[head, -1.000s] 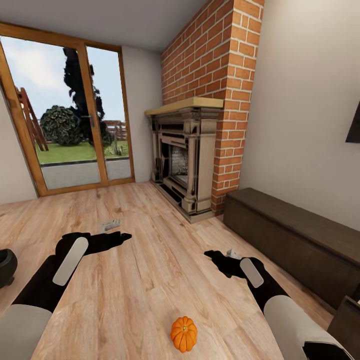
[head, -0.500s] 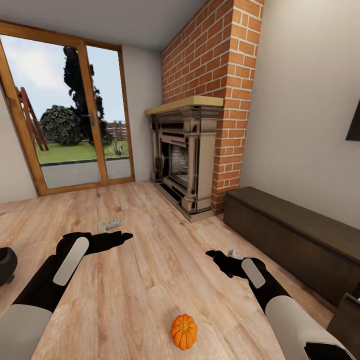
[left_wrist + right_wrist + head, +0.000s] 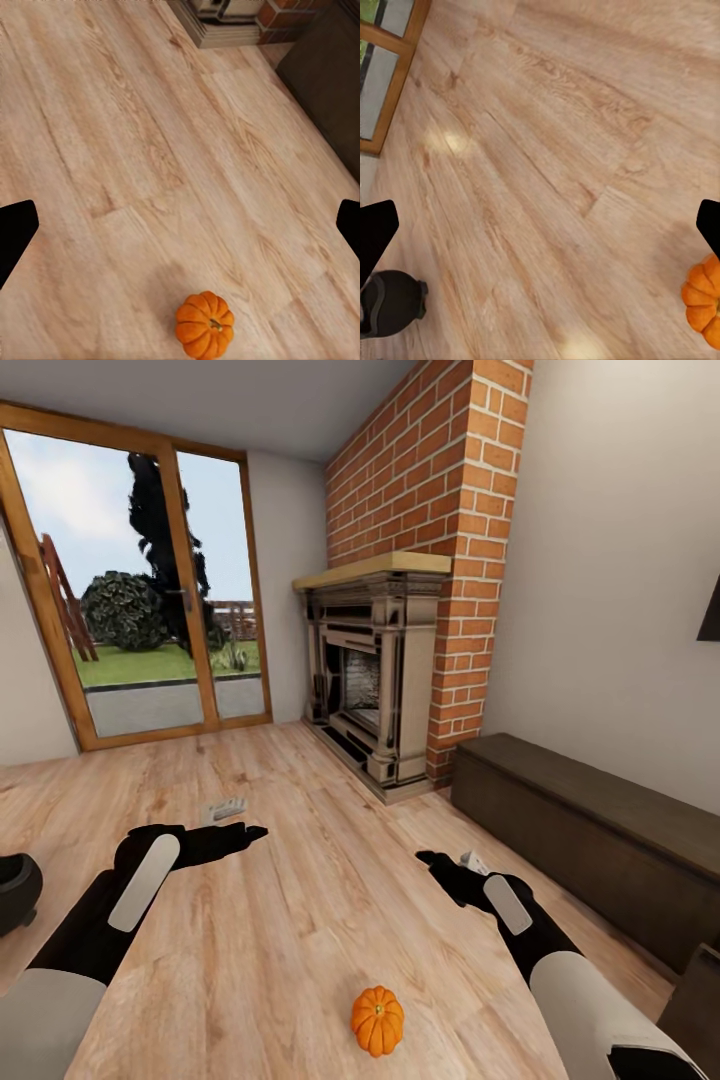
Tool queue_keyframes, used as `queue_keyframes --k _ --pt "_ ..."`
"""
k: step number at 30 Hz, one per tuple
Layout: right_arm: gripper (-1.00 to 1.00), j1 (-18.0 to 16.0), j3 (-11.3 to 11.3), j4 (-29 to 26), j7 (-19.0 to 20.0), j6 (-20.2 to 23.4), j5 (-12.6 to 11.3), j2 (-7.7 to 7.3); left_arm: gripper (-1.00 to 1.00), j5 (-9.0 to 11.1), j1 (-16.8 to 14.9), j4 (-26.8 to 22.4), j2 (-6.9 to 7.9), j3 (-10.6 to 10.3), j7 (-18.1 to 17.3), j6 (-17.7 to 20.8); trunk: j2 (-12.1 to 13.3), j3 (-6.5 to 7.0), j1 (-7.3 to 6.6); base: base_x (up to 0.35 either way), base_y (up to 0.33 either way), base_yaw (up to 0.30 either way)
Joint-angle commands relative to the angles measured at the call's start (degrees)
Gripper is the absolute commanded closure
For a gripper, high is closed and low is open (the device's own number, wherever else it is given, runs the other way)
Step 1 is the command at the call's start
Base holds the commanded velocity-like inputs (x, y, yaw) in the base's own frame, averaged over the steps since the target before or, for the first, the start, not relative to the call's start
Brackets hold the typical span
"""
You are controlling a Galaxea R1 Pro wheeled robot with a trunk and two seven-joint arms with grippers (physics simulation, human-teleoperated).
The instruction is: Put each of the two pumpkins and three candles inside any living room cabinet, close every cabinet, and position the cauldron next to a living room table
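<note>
One pumpkin [image 3: 377, 1020] is seen on the floor [image 3: 300, 880] at 6 o'clock. Both the left gripper [image 3: 240, 834] and the right gripper [image 3: 432, 862] are held spread and empty. The cabinet [image 3: 590, 840] is seen at 3 o'clock.

Glossy wood-grain floor [image 3: 330, 900], brick chimney [image 3: 430, 510]

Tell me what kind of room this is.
Most likely a living room: a brick chimney with a fireplace, wood-framed glass doors to a garden, a plank floor, and a long low dark cabinet along the wall.

Showed an orange pumpkin [image 3: 703, 301] cut off at the frame edge, resting on the wooden floor [image 3: 547, 172]. Showed a black cauldron [image 3: 391, 304] well apart from it, with both dark fingertips [image 3: 375, 229] spread wide and empty.
</note>
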Motion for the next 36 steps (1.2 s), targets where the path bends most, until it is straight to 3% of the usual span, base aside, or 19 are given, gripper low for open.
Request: queue_keyframes --k 1,16,27,31,36 --pt "-1.00 -0.03 -0.43 -0.04 0.13 0.36 0.01 0.07 -1.00 0.60 -0.04 -0.07 0.06 -0.12 0.55 0.08 -0.03 -0.06 -0.01 0.079 0.146 0.000" --pt "-1.00 -0.01 -0.32 -0.02 0.20 0.25 -0.07 0.22 -1.00 0.50 -0.12 0.28 -0.03 -0.22 0.54 0.09 -0.03 -0.06 -0.01 0.200 0.232 0.000" --pt "-1.00 -0.01 -0.67 0.91 -0.22 0.22 -0.03 -0.25 -1.00 0.60 -0.04 -0.38 -0.03 -0.13 0.46 0.08 -0.03 -0.06 -0.01 0.040 0.044 0.000" --pt "-1.00 -0.01 -2.29 2.01 -0.51 0.58 0.04 -0.36 -1.00 0.63 -0.04 -1.22 0.04 -0.13 0.44 0.08 -0.03 -0.06 -0.01 0.003 0.003 0.000" --pt "-1.00 -0.01 -3.22 2.64 -0.60 0.76 0.12 -0.38 -1.00 0.64 -0.04 -2.56 0.28 -0.05 0.43 0.08 -2.03 -0.96 1.09 0.000 0.000 0.000"
